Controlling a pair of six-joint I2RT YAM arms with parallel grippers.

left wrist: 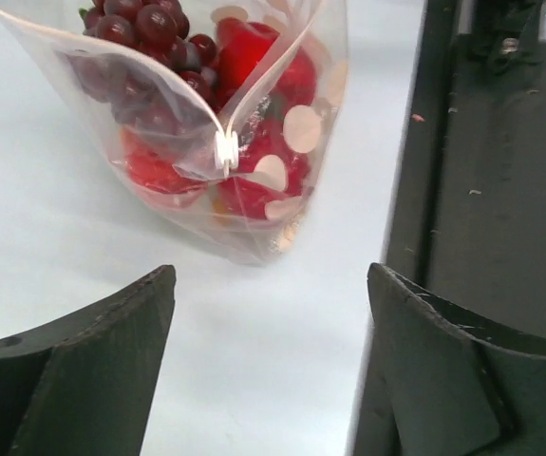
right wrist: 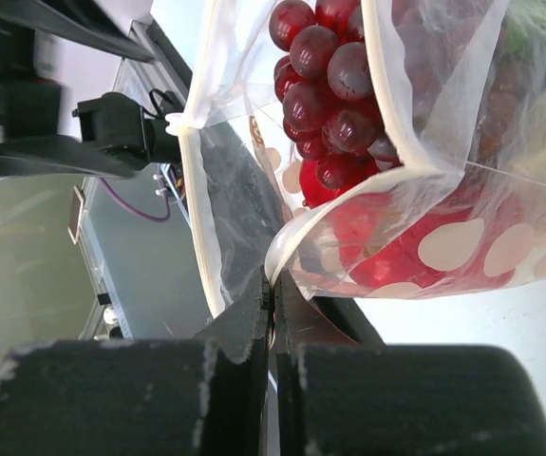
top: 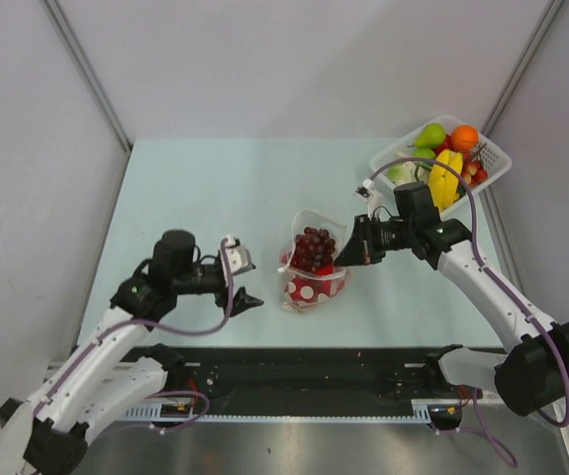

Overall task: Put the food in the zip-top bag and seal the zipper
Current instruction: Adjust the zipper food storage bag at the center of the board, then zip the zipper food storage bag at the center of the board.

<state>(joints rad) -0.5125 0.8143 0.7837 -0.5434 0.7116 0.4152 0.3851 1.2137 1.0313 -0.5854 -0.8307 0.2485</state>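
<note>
Pale mint-green table (top: 195, 188) fills the space between grey walls, and near its middle we see the zip-top bag (top: 315, 269) standing with its mouth up. Its dotted film is bulged out by the dark grape bunch (top: 313, 247) heaped on top and the red bell pepper (top: 309, 289) lower down. In the left wrist view the same bag (left wrist: 296, 204) stands just beyond the fingers, grapes (left wrist: 140, 38) at the top and red shapes behind the cream dots. The zipper (right wrist: 197, 190) is not pressed together – the right wrist view shows its whitish strip running along two separated lips, with the grapes (right wrist: 320, 66) showing between them.

We find the right gripper (top: 344, 249) at the bag's right-hand edge. Its fingers (right wrist: 244, 332) are pressed flat together, and a fold of the clear film is pinched between them at the bag's (right wrist: 443, 247) rim.

The left gripper (top: 252, 281) sits to the left of the bag, near it but apart. Its fingers (left wrist: 92, 361) are spread wide with only bare table between them – nothing is held.

At the far right corner a white lattice basket (top: 387, 150) holds a yellow fruit (top: 445, 178), an orange fruit (top: 464, 137) and a green fruit (top: 429, 135), well apart from the bag. A black rail (top: 294, 361) runs along the near edge between the arm bases.
</note>
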